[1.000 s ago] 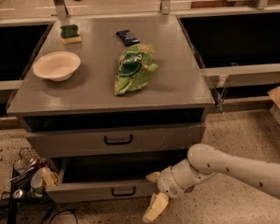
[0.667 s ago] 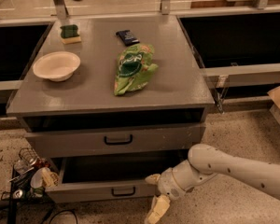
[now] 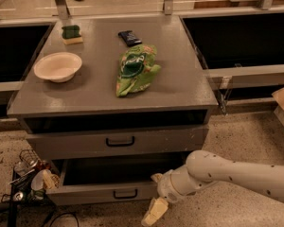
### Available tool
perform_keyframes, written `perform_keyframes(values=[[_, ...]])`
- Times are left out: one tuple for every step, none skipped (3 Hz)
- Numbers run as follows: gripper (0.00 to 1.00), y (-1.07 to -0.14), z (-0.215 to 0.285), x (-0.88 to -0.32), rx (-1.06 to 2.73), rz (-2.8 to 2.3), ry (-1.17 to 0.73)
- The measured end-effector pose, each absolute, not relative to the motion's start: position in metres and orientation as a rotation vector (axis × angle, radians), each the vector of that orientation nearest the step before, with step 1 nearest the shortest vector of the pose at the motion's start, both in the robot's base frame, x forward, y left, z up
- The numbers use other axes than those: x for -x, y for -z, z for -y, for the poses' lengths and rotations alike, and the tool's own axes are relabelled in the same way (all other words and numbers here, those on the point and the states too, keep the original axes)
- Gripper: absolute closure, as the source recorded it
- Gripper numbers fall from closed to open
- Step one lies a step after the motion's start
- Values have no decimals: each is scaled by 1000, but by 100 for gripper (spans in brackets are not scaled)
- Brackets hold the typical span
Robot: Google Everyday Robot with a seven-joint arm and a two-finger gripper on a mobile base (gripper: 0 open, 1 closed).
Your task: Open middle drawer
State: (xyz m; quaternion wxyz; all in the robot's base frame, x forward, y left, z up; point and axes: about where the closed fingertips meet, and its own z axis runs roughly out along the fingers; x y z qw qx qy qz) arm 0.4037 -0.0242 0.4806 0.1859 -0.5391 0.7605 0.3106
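Matt grey middle drawer [image 3: 85, 194]; cream plastic gripper [image 3: 154, 212] (smooth) by its front

White bowl [image 3: 57, 66], sponge [image 3: 72, 34], dark packet [image 3: 129, 37], green bag [image 3: 136, 69] lying on surface [image 3: 180, 79]; wire basket [image 3: 26, 174] sitting on floor, left of my low-hanging claw [image 3: 154, 212].

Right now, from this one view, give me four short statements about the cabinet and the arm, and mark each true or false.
1. The middle drawer stands pulled out, its dark inside showing. True.
2. The gripper is on the drawer's handle. False: it hangs low, right of the handle and apart from it.
3. The white bowl sits on the left of the cabinet top. True.
4. The green bag lies inside the open drawer. False: it lies on the cabinet top.
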Motion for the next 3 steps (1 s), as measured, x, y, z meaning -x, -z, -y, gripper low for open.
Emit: perform_keyframes(values=[[0, -466, 17, -424, 1506, -2171, -843], [0, -466, 17, -424, 1506, -2171, -842], [0, -463, 14, -423, 1526, -2162, -872]])
